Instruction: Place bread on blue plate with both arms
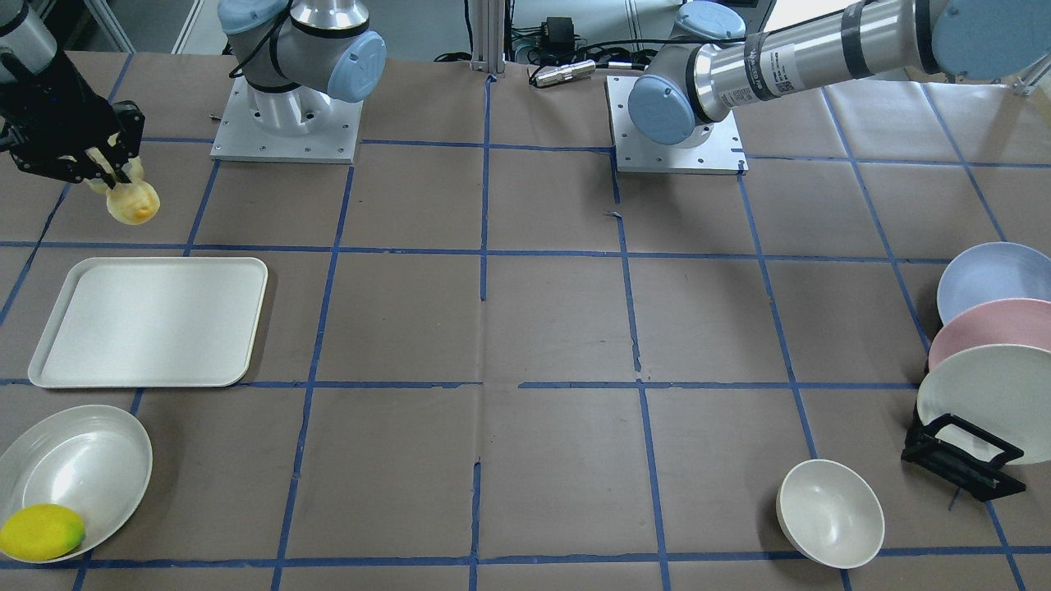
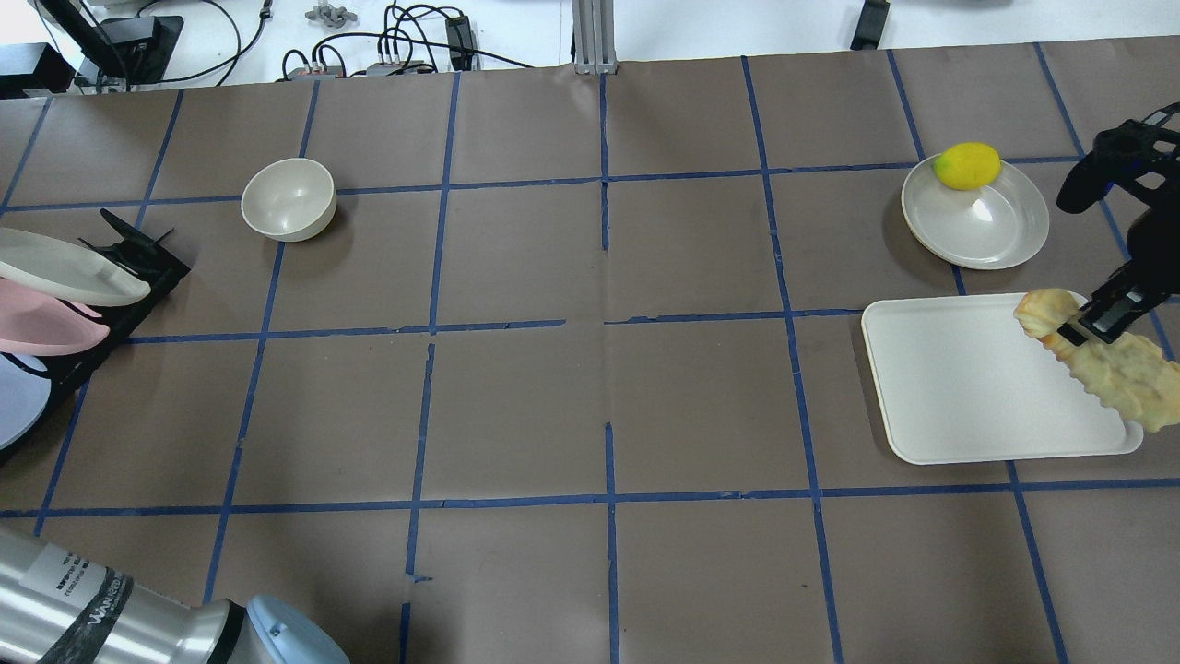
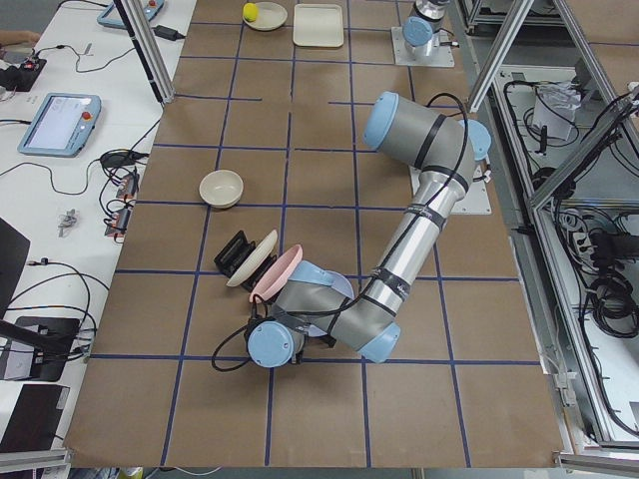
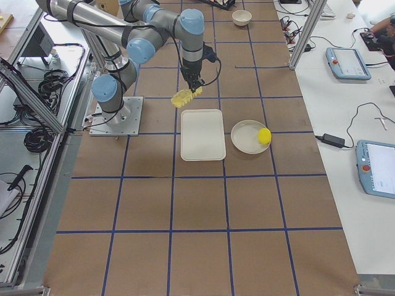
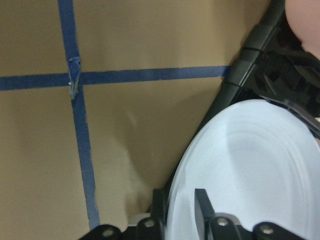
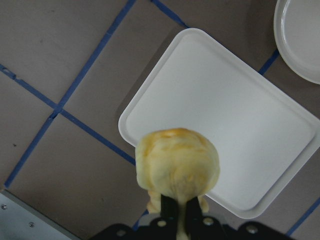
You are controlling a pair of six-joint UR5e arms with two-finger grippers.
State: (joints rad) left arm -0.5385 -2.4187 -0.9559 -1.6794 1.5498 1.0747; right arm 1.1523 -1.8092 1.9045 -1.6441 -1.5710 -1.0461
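My right gripper (image 1: 111,168) is shut on the bread (image 1: 131,201), a pale-yellow ridged loaf with an orange-browned end. It holds the bread in the air over the edge of the white tray (image 2: 968,387) nearest the robot; the bread also shows in the overhead view (image 2: 1111,369) and the right wrist view (image 6: 177,165). The blue plate (image 1: 989,279) stands in a black rack at the table's other end. In the left wrist view my left gripper (image 5: 180,207) has its jaws either side of the blue plate's (image 5: 250,165) rim, one finger (image 5: 201,207) on its face, and is still closing on it.
A pink plate (image 1: 985,328) and a white plate (image 1: 985,394) stand in the same black rack (image 1: 961,460). A white bowl (image 1: 829,513) sits near the rack. A white dish (image 1: 82,468) holds a lemon (image 1: 41,532) beside the tray.
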